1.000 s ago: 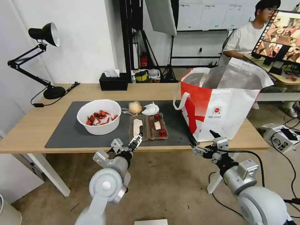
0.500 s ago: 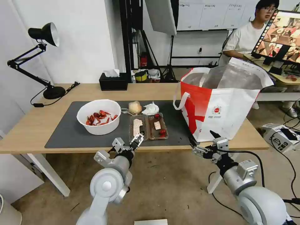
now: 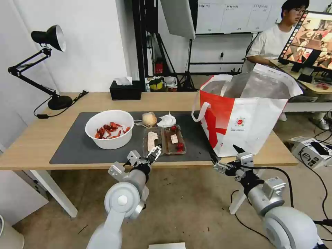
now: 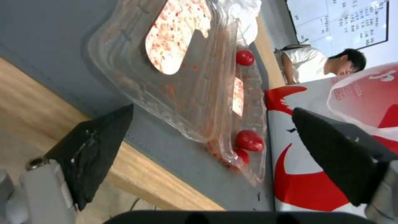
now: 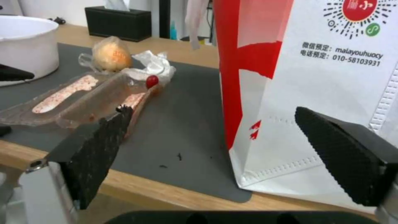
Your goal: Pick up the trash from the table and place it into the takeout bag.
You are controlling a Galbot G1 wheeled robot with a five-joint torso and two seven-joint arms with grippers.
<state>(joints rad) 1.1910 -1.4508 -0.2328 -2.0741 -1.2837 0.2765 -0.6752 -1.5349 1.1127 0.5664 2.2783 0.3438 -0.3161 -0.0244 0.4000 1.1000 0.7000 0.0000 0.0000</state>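
Light-wood bench (image 3: pixel 41 138) with grey mat (image 3: pixel 74 147): left claw (image 3: pixel 154 153), jaws spread, at the near edge of the clear tray (image 3: pixel 164 140), apparently not yet touching. Right claw (image 3: pixel 224 159), also spread, waits in front of the takeout bag (image 3: pixel 249 117). The tray's two halves lie side by side, each running near-to-far; best to straddle the near rim squarely before closing.
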